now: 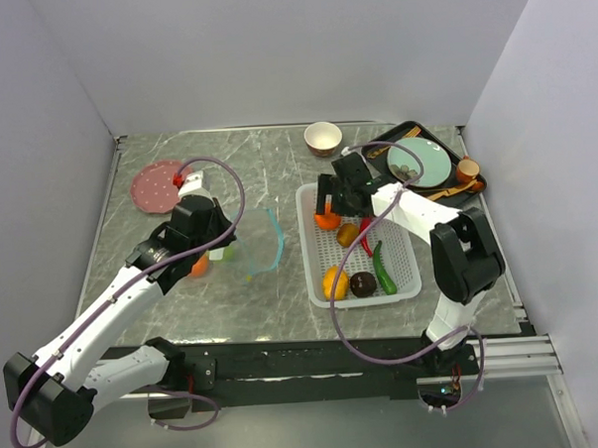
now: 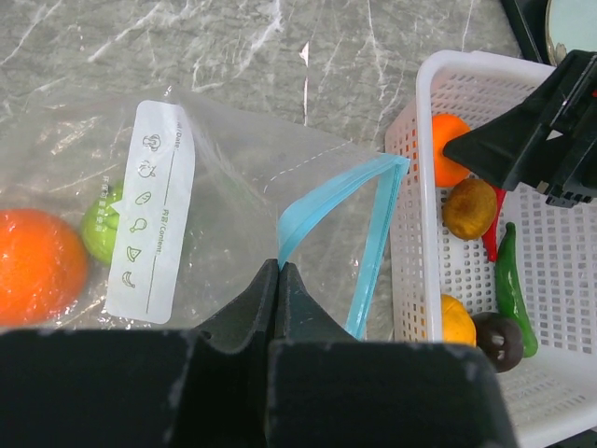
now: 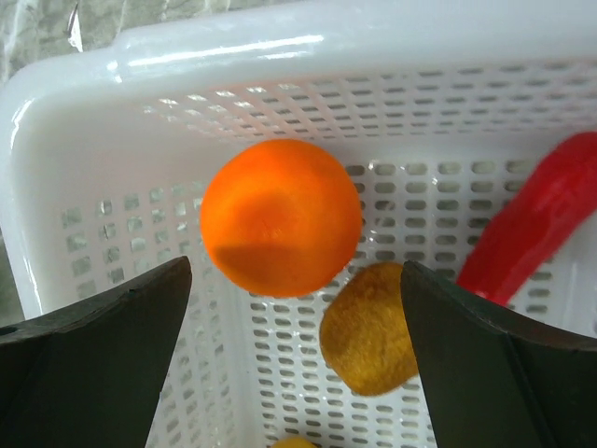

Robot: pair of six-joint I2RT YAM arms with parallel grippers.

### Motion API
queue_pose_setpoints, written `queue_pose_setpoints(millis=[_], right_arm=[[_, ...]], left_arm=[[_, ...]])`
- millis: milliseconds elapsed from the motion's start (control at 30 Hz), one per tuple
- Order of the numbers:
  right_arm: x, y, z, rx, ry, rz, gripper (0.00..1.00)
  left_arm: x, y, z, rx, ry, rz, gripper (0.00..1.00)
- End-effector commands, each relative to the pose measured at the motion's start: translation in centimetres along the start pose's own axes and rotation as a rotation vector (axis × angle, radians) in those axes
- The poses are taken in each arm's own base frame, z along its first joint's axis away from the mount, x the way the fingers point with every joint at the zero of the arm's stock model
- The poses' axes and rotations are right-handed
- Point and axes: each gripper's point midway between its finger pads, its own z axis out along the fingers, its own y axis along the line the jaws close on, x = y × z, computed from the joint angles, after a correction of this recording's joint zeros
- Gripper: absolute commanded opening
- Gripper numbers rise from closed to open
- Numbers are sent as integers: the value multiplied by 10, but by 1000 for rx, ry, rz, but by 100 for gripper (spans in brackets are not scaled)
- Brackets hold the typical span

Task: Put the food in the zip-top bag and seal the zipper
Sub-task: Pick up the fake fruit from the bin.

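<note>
My right tool [image 3: 294,280] wide open, straight above orange [image 3: 280,217] in far-left corner of basket [image 3: 56,112], orange centred in gap. My left tool [image 2: 280,275] pinches bag [image 2: 233,187] mouth, just left of basket.

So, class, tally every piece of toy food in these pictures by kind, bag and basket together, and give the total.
Oranges: 2
Green apple: 1
Kiwi: 1
Red chili: 1
Green pepper: 1
Yellow fruit: 1
Dark round fruit: 1
Total: 8

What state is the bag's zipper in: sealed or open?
Open. The zipper strips arc apart, leaving the zip-top bag mouth gaping, while the left gripper pinches its edge.
</note>
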Motion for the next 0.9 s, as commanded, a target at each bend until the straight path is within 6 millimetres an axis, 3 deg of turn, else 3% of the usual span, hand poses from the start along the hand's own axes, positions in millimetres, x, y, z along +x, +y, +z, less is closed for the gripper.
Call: queue_pose_setpoints(millis=[0,167,233,267,333,367,433,500,733,767,833,867], right_arm=[[-15,9,0,-29,-19,-28,100],[-19,15,7,-41,1,-35,100],[-23,2,4,47,8,-34,100],[-36,6,0,41,-10,-28,100],[-39,16,-6,-4,27,-57,100],[-54,25,-9,-27,17,-68,100],[-53,25,-16,-18,69,-111,100],[-67,31,-24,-37,59,-138,100],[-58,33,-37,-68,52,-50,100],[-45,28,-40,-75,57,-31,100],[-46,33,-41,-108,2,49,100],[-35,27,-41,-98,2,77,100]], left_arm=[[-12,-5,-6,21,-40,2,1],[-15,-7,-6,26,-47,-5,1],[-24,-13,-10,34,-54,-2,1],[-27,-13,-9,22,-54,8,1],[-37,-16,-12,9,-67,12,1],[-39,-15,-11,-2,-69,18,1],[-45,-17,-10,2,-86,17,1],[-45,-19,-8,2,-89,11,1],[-21,-22,6,45,-29,-10,1],[-17,-22,7,51,-14,-9,1],[-6,-24,9,71,22,0,1],[-3,-22,9,67,31,4,1]])
